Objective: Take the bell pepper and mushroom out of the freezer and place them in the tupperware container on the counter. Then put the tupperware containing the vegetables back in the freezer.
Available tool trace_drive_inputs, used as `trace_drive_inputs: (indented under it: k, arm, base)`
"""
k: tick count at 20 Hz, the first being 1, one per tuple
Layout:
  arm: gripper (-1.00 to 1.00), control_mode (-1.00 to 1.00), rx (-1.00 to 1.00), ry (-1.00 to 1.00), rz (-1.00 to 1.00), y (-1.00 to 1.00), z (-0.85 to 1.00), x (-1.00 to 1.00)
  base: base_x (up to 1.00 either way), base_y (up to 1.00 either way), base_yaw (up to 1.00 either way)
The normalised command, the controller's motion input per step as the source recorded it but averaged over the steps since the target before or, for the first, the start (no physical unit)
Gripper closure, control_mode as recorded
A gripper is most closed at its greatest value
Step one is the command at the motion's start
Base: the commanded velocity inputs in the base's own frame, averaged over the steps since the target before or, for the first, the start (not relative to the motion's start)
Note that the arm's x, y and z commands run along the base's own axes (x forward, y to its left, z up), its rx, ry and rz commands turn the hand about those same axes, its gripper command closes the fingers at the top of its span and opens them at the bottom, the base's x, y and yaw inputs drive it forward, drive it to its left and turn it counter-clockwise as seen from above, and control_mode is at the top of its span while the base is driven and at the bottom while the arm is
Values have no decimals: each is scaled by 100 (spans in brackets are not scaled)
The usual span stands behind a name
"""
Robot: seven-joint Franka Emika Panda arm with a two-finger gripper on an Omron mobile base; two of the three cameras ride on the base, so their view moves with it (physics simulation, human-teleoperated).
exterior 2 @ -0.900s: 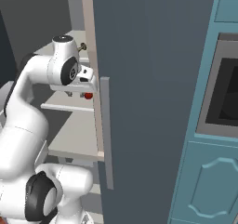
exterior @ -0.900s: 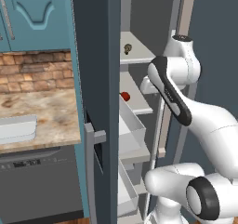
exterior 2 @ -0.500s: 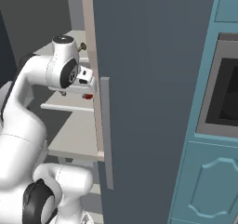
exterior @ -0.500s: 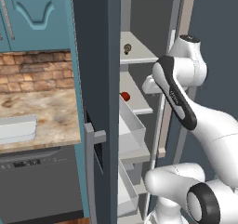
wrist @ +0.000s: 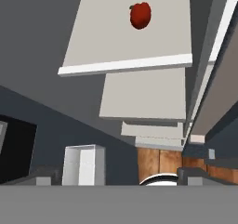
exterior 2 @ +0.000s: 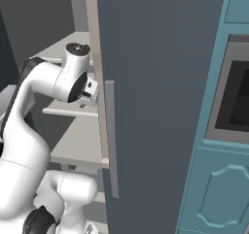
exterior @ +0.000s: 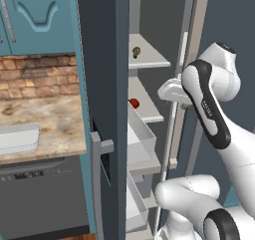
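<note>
The freezer (exterior: 107, 84) stands open, its dark slate door edge and grey bar handle (exterior: 102, 149) toward the camera in the left base view, pale grey shelves visible behind.

The mushroom (exterior: 135, 51) sits on the upper shelf (exterior: 149, 60), toward its left side. The bell pepper (exterior: 133, 103) lies on the shelf (exterior: 149, 112) below, at the left, partly hidden by the door edge. In the hand view the bell pepper rests alone on a pale shelf, well apart from the fingers.

The gripper (wrist: 118, 174) sits at the open front of the freezer, level with the space between the two shelves, to the right of both vegetables and touching neither. In the hand view its two dark finger tips (wrist: 46, 173) stand far apart at the bottom edge with nothing between them: the jaws are spread and hold nothing.

The tupperware container (exterior: 17, 137) rests on the counter (exterior: 55, 129) to the left of the freezer, at the left edge of the left base view, above the dark grey dishwasher (exterior: 45, 196). White door bins (exterior: 142, 139) hang below the pepper's shelf.
</note>
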Motion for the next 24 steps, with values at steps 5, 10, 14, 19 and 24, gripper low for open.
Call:
trace_drive_inputs:
  k: [5,10,14,19,24]
  arm:
    - [-100,-100,1,0,0,46,0,-25]
    - [-100,-100,0,1,0,33,-1,-9]
    - [-100,-100,0,6,0,28,-13,-6]
    - [-100,-100,6,14,4,7,-27,0]
    - [-100,-100,11,12,10,17,-38,0]
  base:
    - [0,0,0]
    - [0,0,0]
    - [0,0,0]
    - [0,0,0]
    - [0,0,0]
